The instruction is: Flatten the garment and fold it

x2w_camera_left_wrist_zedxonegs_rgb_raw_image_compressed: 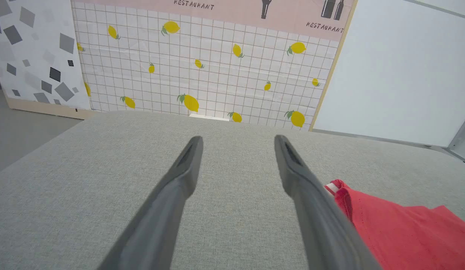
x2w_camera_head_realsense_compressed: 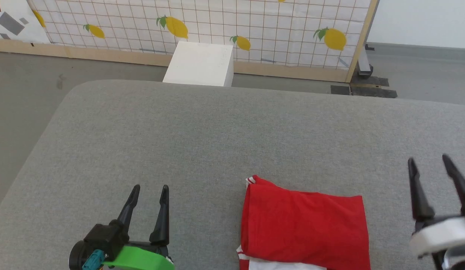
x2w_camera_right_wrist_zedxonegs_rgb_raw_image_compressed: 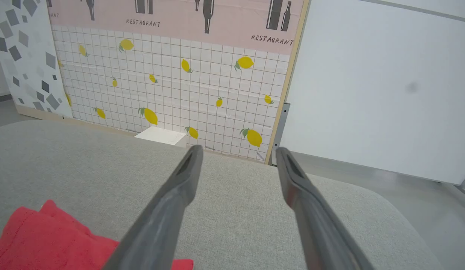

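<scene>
The garment (x2w_camera_head_realsense_compressed: 303,227) lies folded into a red rectangle near the front edge of the grey table (x2w_camera_head_realsense_compressed: 217,131), with striped trim and a strip of white showing at its near edge. My left gripper (x2w_camera_head_realsense_compressed: 150,190) stands open to its left, apart from it, nothing between the fingers. To the right of the garment my right gripper (x2w_camera_head_realsense_compressed: 429,160) is open and empty too. In the left wrist view the garment (x2w_camera_left_wrist_zedxonegs_rgb_raw_image_compressed: 401,232) lies right of the open left gripper (x2w_camera_left_wrist_zedxonegs_rgb_raw_image_compressed: 237,140). The right wrist view has the garment (x2w_camera_right_wrist_zedxonegs_rgb_raw_image_compressed: 48,240) at the lower left of the open right gripper (x2w_camera_right_wrist_zedxonegs_rgb_raw_image_compressed: 238,150).
A white box (x2w_camera_head_realsense_compressed: 200,63) stands on the floor beyond the table's far edge, before a lemon-patterned panel (x2w_camera_head_realsense_compressed: 217,26). Grey floor lies to the left of the table and behind it. Dark base plates (x2w_camera_head_realsense_compressed: 363,88) sit at the panel's right foot.
</scene>
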